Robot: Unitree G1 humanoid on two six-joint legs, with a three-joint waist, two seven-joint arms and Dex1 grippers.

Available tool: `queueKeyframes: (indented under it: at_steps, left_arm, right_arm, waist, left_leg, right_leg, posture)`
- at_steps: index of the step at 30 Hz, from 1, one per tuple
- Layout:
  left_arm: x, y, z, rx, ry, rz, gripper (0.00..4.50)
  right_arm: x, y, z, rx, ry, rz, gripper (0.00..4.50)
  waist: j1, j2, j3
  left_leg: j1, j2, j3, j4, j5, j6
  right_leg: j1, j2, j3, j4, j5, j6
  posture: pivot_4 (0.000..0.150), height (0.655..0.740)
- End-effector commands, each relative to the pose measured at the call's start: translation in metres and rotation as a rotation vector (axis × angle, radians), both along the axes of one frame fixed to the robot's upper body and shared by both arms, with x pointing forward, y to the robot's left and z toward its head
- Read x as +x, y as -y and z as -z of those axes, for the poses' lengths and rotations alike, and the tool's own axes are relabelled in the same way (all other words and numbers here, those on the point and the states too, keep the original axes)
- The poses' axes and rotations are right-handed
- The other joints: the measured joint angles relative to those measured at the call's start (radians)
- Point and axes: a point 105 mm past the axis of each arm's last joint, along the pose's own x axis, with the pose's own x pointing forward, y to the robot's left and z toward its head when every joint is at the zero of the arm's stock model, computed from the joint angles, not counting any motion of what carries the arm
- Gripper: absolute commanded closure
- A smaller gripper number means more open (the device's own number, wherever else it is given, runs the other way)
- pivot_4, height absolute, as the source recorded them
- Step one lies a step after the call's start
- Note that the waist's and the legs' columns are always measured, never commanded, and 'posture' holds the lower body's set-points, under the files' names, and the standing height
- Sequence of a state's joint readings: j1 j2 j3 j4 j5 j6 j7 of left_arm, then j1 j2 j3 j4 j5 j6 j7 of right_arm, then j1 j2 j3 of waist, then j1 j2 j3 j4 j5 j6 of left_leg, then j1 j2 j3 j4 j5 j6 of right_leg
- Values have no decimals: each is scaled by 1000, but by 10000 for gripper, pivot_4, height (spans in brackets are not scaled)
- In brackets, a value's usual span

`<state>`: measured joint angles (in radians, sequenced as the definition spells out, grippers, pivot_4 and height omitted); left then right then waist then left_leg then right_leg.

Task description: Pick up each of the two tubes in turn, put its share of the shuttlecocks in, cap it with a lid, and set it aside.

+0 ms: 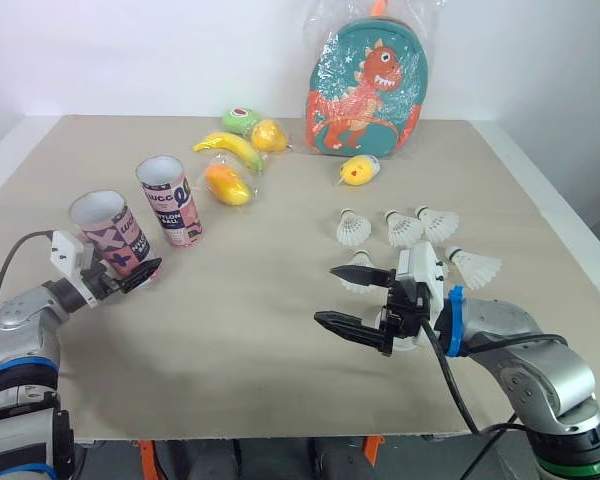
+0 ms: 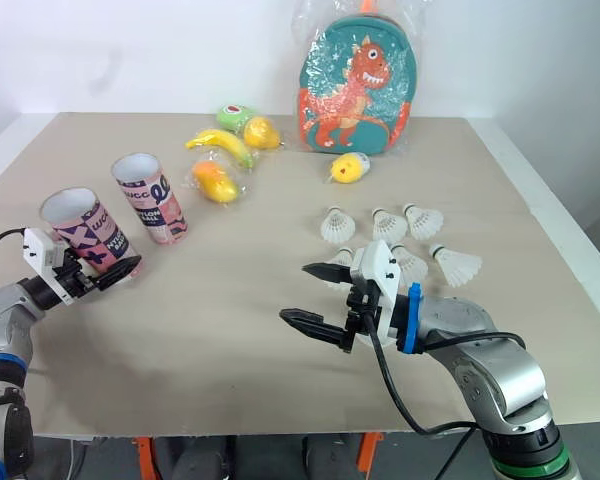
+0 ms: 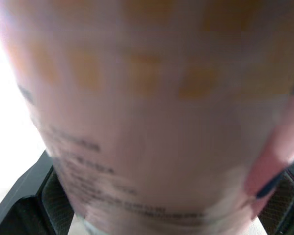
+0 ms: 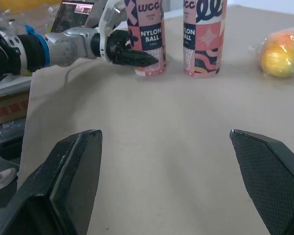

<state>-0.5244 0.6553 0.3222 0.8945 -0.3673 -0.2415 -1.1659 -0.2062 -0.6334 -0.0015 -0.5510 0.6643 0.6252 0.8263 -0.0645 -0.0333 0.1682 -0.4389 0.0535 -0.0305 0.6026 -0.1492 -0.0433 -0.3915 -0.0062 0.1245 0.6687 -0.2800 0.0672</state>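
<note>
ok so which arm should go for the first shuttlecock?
Right. The right gripper is open and empty, just beside the shuttlecocks on the robot's right side. The left gripper is across the table, closing on the near tube.

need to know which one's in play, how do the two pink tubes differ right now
The nearer tube is between the left gripper's open fingers, not yet held; the farther tube stands free. The nearer tube is closer to the table's left edge; the farther tube is beside the wrapped orange fruit. Both are pink, printed, and open on top with no lid.
</note>
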Motion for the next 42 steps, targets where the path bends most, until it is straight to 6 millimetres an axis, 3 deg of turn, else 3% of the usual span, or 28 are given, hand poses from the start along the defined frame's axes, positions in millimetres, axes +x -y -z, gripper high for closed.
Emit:
queueKeyframes:
  at_steps: [1, 4, 11, 15, 20, 23, 26, 30, 34, 39, 42]
  left_arm:
    - [4, 2, -12, 8, 50, 7, 5410]
    - [6, 4, -14, 5, 66, 6, 15027]
    - [0, 2, -17, 14, 83, 14, 15027]
    - [-14, 14, -28, 35, 73, 136, 15027]
    - [-58, 45, -30, 62, -141, 467, 15027]
    - [-85, 61, -26, 240, -301, 673, 15027]
    - [-100, 63, -14, 438, -396, 785, 15027]
    - [-104, 64, -8, 541, -441, 837, 15027]
    - [-99, 72, -12, 589, -446, 898, 15027]
    - [-97, 83, -13, 637, -447, 963, 15027]
    - [-95, 86, -13, 660, -439, 988, 15027]
  right_arm:
    - [-6, -1, -13, 9, 56, -16, 0]
    - [-6, 0, -13, 7, 57, -16, 0]
    - [-8, 4, -13, 3, 49, -10, 0]
    - [-9, 9, -8, 7, 22, 22, 0]
    - [-3, 15, 3, 10, -12, 132, 0]
    - [4, 11, 10, 26, -41, 212, 0]
    - [13, 7, 17, 24, -66, 269, 0]
    - [22, 7, 29, 13, -102, 304, 0]
    - [45, 22, 46, -27, -128, 385, 0]
    - [73, 47, 50, -102, -103, 507, 0]
    - [79, 52, 51, -143, -85, 522, 0]
  waist:
    - [2, 0, 0]
    - [7, 0, 0]
    - [8, 0, 0]
    - [9, 0, 0]
    - [7, 0, 1]
    - [6, -1, 1]
    - [7, 1, 1]
    - [7, 1, 2]
    - [8, 2, 2]
    - [15, 3, 2]
    - [17, 3, 3]
  left_leg:
    - [0, 0, 0, 0, 0, 0]
    - [0, 0, 0, 0, 0, 0]
    - [0, 0, 0, 0, 0, 0]
    - [0, 0, 0, 0, 0, 0]
    - [0, 1, 0, 0, 0, 0]
    - [1, 2, 0, 0, 0, 0]
    - [2, 3, 1, 0, 0, 0]
    - [1, 4, 2, 0, 0, 0]
    - [1, 4, 3, 0, 0, 0]
    - [-1, 3, 4, 0, 0, 0]
    - [-1, 2, 3, 0, 0, 0]
  right_leg:
    - [0, 0, 0, 0, 0, 0]
    - [0, 0, 0, 0, 0, 0]
    - [0, 0, 0, 0, 0, 0]
    - [0, 0, 0, 0, 0, -1]
    - [0, 0, 0, 1, -1, -2]
    - [0, 0, -1, 3, -2, -2]
    - [-1, 1, -2, 4, -5, -8]
    - [-2, 1, -1, 5, -6, -8]
    - [-3, 1, -1, 5, -7, -8]
    - [-7, 1, 0, 10, -8, -5]
    - [-8, 1, 0, 13, -9, -4]
  posture:
    - [1500, 7400]
    - [1500, 7400]
    - [1500, 7400]
    - [1500, 7400]
    - [1500, 7400]
    - [1500, 7400]
    - [1500, 7400]
    - [1500, 7400]
    - [1500, 7400]
    - [1500, 7400]
    - [1500, 7400]
